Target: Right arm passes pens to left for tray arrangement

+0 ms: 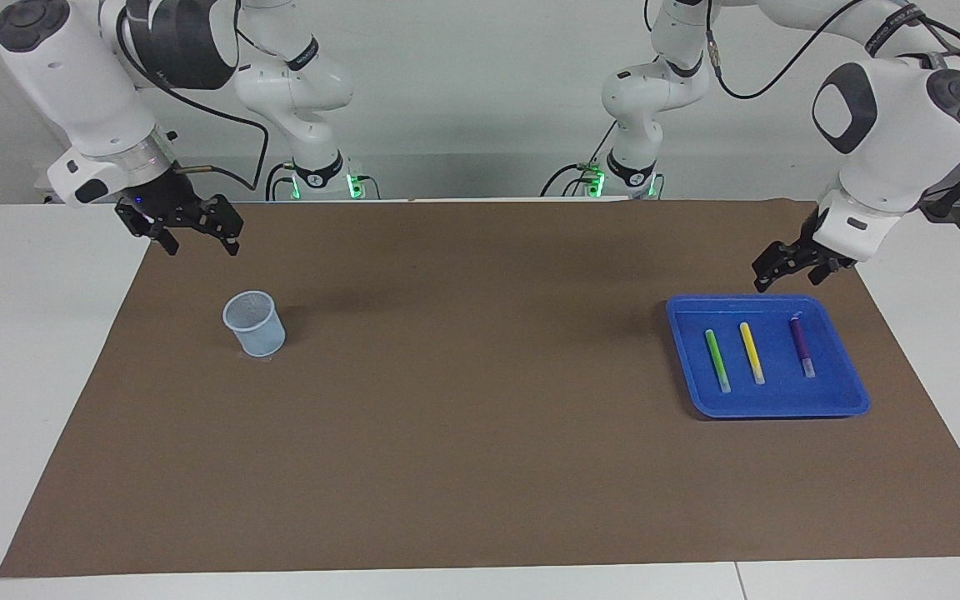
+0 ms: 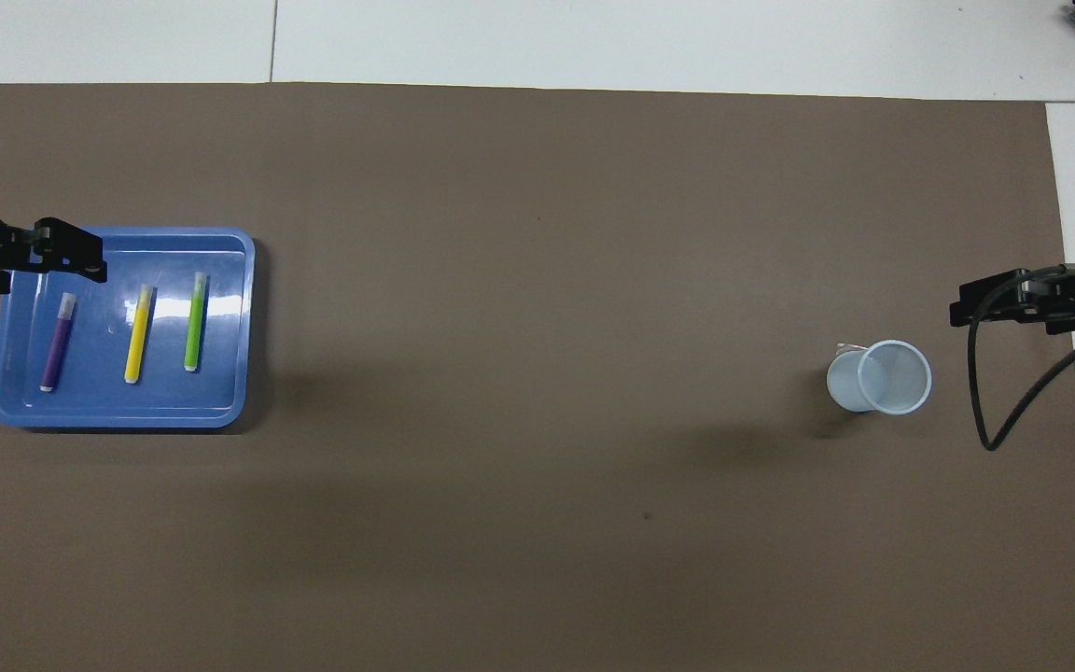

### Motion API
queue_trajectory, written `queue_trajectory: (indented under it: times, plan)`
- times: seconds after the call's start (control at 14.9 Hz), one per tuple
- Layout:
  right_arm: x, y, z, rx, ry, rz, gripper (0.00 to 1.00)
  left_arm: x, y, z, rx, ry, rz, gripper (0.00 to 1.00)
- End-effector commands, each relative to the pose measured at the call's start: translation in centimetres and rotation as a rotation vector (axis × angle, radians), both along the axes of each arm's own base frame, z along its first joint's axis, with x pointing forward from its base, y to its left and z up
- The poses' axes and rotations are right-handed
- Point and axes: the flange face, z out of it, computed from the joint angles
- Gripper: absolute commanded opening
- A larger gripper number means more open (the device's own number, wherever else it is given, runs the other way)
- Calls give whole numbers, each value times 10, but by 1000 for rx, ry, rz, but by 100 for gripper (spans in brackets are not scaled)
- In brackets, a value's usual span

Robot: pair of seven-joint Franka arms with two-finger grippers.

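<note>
The blue tray (image 1: 780,406) (image 2: 118,416) lies toward the left arm's end of the table. Three pens rest in it side by side: green (image 1: 717,360) (image 2: 193,321), yellow (image 1: 752,352) (image 2: 137,333) and purple (image 1: 802,345) (image 2: 58,341). My left gripper (image 1: 788,279) (image 2: 80,257) hangs open and empty well above the tray. My right gripper (image 1: 202,248) (image 2: 967,311) waits open and empty in the air over the mat's edge at the right arm's end.
A pale blue mesh cup (image 1: 254,323) (image 2: 879,377) stands upright on the brown mat (image 1: 480,417) near the right gripper. White table shows around the mat.
</note>
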Motion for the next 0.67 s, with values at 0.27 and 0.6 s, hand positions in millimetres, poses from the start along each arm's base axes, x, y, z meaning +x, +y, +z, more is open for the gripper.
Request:
queue_trajectory:
  times: [0.27,0.6]
  plan:
    - [-8,1,3,-1,2,4,100,-39,-31,56,9,-16,-29,100]
    - [-7,1,4,0,-5,3,100,-54,-41,72,10,-9,-46,100]
